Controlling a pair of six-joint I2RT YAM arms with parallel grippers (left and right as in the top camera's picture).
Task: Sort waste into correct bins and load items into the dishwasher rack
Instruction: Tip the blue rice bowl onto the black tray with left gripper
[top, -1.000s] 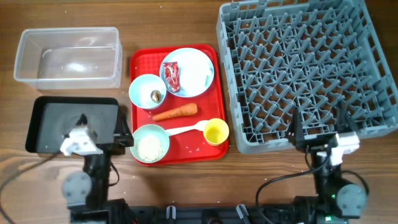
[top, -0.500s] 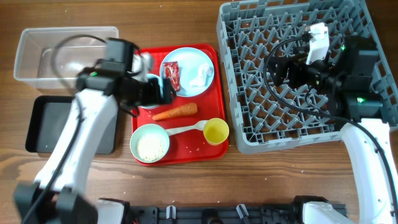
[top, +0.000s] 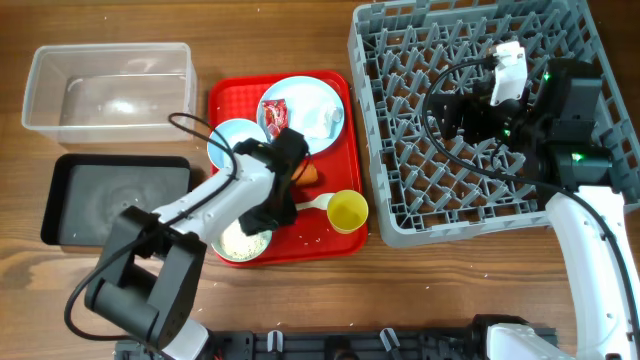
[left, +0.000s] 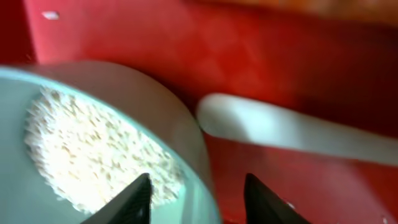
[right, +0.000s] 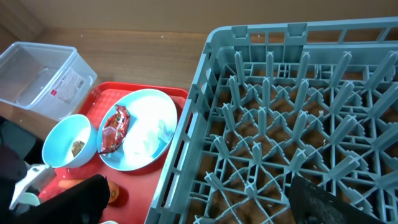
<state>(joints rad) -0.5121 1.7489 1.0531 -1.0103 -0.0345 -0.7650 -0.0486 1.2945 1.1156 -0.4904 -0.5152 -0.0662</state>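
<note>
My left gripper (top: 262, 218) hangs over the near bowl (top: 232, 243) of white rice (left: 93, 149) on the red serving tray. It is closing, with the bowl's rim (left: 186, 124) between its fingers, one over the rice and one outside. The white spoon (left: 292, 130) lies just to the right, beside the yellow cup (top: 347, 211). The arm covers most of the carrot (top: 310, 173). The plate (right: 149, 124) holds the red wrapper (right: 114, 127) and the tissue (right: 158, 130). A second bowl (right: 68, 143) holds the brown lump. My right gripper (right: 208, 205) stands wide open and empty over the dishwasher rack (top: 362, 100).
The clear tub (top: 110, 90) stands at the back left with the black tray (top: 115, 200) in front of it. The red serving tray (top: 335, 240) lies between them and the rack. A few loose rice grains lie on it near the cup.
My left arm has swung from the far bowl down to the rice bowl, and its jaws have narrowed around the rim. My right arm moved earlier over the rack and now holds still.
</note>
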